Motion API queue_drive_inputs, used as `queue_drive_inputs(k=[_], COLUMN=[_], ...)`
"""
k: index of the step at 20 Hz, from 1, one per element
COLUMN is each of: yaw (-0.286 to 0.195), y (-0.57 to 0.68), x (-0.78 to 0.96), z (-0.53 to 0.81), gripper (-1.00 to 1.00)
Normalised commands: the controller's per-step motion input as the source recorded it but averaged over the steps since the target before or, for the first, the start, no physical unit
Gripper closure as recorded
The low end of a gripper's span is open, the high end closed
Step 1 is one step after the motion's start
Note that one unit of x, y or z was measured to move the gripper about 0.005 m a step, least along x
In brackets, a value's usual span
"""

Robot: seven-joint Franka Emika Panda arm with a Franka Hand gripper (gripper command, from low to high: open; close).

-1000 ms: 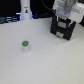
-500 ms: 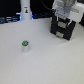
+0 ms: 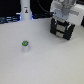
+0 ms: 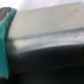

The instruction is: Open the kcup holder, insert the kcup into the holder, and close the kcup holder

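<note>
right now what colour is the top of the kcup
Green, on a white cup body: the kcup shows best in the exterior view.

The kcup (image 3: pixel 24 46) has a white body and a green top. The kcup holder (image 3: pixel 64 29) is black with pale slots on its front. The table (image 3: pixel 45 62) is plain white. The robot arm (image 3: pixel 66 9) is white with dark sections. The wrist view shows a blurred grey surface, a black band and a teal edge.

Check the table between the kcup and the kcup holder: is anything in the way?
Nothing visible. The kcup stands alone on bare white table; the stretch toward the kcup holder, at the exterior view's upper right, looks clear. The claw's state cannot be told.
</note>
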Motion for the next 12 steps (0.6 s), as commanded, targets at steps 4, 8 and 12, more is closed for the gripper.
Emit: queue_drive_inputs(k=[4,8,12], yaw=[-0.052,-0.054,-0.059], y=[-0.32,-0.32,-0.34], x=[0.97,0.96,0.94], z=[0.17,0.17,0.17], gripper=[1.00,1.00,1.00])
